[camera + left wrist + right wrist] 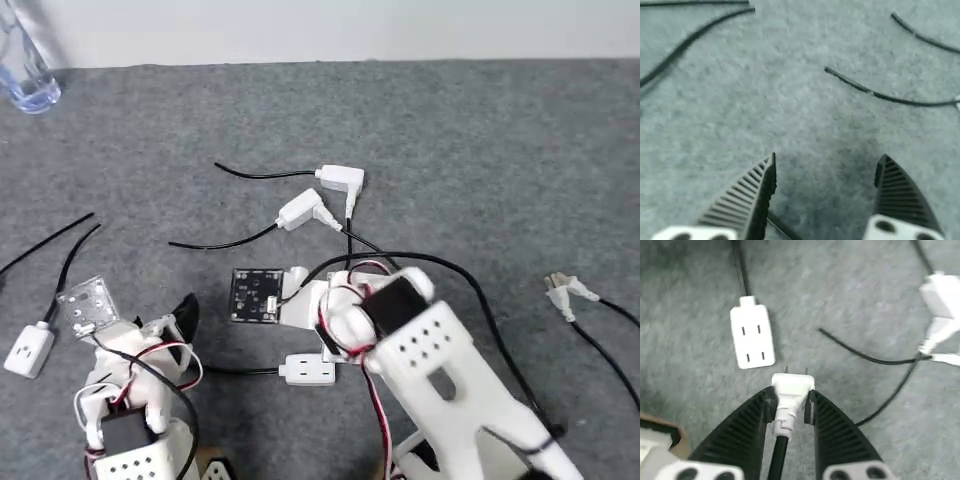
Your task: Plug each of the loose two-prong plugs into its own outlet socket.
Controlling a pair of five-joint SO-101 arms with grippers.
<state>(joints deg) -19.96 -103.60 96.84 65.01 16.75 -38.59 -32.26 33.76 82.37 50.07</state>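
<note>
My right gripper [790, 394] is shut on a white two-prong plug [792, 385], and its black cord runs back between the fingers. The prongs point at a white outlet socket [752, 337] lying flat on the carpet a short way ahead. In the high view that socket [305, 371] lies beside the right arm [400, 320]. Another white socket [28, 350] lies at the far left, and two loose white plugs lie at the far right. My left gripper [827, 165] hangs open over bare carpet, with nothing between its fingers.
Two white plug-and-socket pieces [340, 180] [300, 212] lie joined on black cords behind the arms. Thin black cables [880, 92] cross the grey carpet. A clear bottle [25, 75] stands at the back left corner.
</note>
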